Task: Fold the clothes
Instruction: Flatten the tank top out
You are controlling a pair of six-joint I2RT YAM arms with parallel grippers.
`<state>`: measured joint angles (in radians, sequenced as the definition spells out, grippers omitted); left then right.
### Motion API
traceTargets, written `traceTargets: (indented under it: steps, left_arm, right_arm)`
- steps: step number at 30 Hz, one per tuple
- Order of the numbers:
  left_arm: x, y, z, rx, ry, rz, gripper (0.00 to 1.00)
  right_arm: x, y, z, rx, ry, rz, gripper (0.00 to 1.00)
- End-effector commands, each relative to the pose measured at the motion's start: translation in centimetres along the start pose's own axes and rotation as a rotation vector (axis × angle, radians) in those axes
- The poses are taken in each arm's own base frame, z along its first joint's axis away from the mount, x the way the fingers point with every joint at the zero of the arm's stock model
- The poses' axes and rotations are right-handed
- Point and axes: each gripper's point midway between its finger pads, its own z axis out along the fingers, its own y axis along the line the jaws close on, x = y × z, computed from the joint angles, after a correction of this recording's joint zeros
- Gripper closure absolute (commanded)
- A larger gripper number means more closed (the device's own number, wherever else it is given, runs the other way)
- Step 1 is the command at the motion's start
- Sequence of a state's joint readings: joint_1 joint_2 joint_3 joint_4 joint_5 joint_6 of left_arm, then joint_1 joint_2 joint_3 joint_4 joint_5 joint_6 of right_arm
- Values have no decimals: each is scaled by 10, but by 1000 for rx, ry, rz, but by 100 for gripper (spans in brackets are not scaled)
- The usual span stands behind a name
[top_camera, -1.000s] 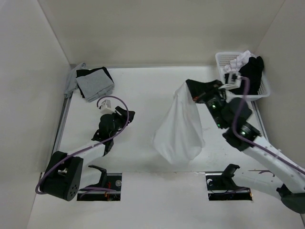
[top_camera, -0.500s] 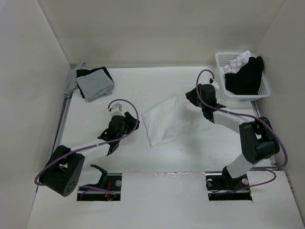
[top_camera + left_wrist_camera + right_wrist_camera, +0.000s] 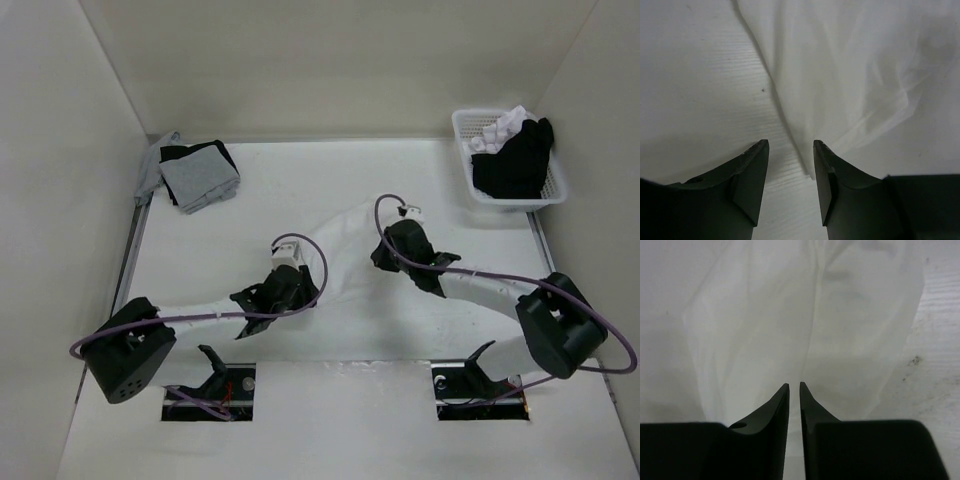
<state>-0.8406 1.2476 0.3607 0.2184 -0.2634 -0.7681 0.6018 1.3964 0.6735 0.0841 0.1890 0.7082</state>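
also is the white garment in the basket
No, the white garment lies on the table near its middle, well apart from the basket in the far corner.

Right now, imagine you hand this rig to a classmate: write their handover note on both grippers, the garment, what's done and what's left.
Left gripper: open, low, edge of the white garment between its fingers, not pinched.
Right gripper: jaws almost together over the cloth; grip unclear.
Garment: lying creased on the table between both arms.
Done: no neat fold yet.
Left: spread it flat, then fold.
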Motion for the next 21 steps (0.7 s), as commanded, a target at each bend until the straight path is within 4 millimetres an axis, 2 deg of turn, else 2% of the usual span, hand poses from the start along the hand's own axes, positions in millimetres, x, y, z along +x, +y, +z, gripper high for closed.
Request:
traceTargets:
  steps: [1, 4, 7, 12, 13, 16, 17, 18, 20, 21]
  left_arm:
    - [-4, -21, 3, 26, -7, -23, 61]
    - [4, -16, 6, 3, 21, -23, 62]
    - [10, -13, 6, -20, 45, -5, 65]
    - [16, -9, 11, -37, 71, 8, 67]
    - [20, -11, 13, -36, 85, 16, 69]
    - [24, -13, 17, -32, 102, 19, 75]
    - [26, -14, 18, -24, 109, 18, 82]
    - [25, -13, 18, -25, 107, 12, 85]
    - [14, -13, 15, -18, 82, -11, 92]
    - [5, -14, 11, -9, 58, -22, 94]
  right_arm:
    - [17, 3, 7, 52, 56, -137, 70]
    - [27, 2, 16, 74, 81, -149, 66]
    - [35, -1, 20, 98, 109, -165, 72]
    - [46, -2, 25, 110, 135, -172, 72]
    - [46, -1, 25, 109, 135, -172, 77]
    - [44, 0, 24, 111, 127, -163, 87]
    - [39, 2, 20, 104, 112, -152, 94]
    - [36, 4, 18, 97, 104, -146, 95]
    - [28, 9, 10, 78, 78, -132, 97]
    - [16, 16, -2, 45, 42, -110, 98]
